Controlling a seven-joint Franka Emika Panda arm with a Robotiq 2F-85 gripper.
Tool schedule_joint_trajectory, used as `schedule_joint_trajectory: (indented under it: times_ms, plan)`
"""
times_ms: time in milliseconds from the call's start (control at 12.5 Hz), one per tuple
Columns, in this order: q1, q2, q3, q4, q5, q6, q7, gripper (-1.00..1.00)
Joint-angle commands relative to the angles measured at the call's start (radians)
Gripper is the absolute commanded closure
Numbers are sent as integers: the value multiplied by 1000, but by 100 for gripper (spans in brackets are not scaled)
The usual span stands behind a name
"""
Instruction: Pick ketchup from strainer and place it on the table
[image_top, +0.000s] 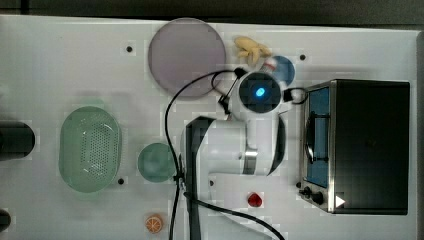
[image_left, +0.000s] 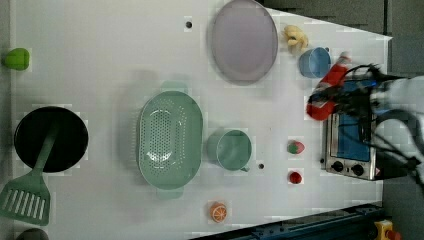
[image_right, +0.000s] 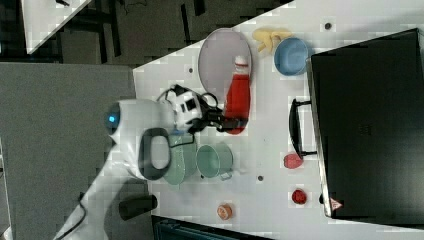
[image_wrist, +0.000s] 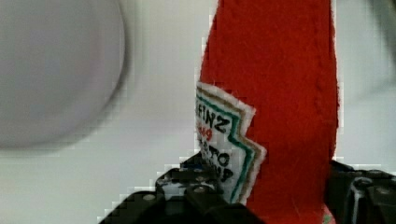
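Observation:
My gripper (image_right: 229, 123) is shut on the lower body of the ketchup (image_right: 238, 96), a red bottle with a white cap and a white label. The wrist view shows the ketchup (image_wrist: 280, 93) upright between my black fingers (image_wrist: 187, 193). In the left view the ketchup (image_left: 327, 89) hangs tilted by the oven, its cap pointing toward the blue cup. Whether its base touches the white table (image_left: 100, 60) I cannot tell. Well away from my gripper (image_left: 324, 104), the pale green strainer (image_left: 170, 141) lies with nothing in it; the top view shows the strainer (image_top: 90, 149) at its left.
A grey plate (image_left: 243, 40), a blue cup (image_left: 314, 62) and a yellow banana toy (image_left: 295, 37) lie near the ketchup. A toaster oven (image_left: 350, 145) stands beside it. A green cup (image_left: 232, 150), two red strawberries (image_left: 295, 147), an orange slice (image_left: 218, 212), a black pan (image_left: 50, 139) and a spatula (image_left: 27, 197) lie elsewhere.

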Motion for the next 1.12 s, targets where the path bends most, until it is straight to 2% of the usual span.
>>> schedule_joint_trajectory:
  times_ms: [80, 320, 400, 800, 1120]
  plan:
    - [32, 59, 20, -76, 10, 103, -54, -26]
    - [32, 137, 15, -100, 10, 210, -54, -89]
    - [32, 139, 18, -99, 10, 215, -54, -99]
    - [32, -38, 31, -48, 17, 172, -50, -100]
    - [34, -184, 37, 99, 19, -142, 38, -100]
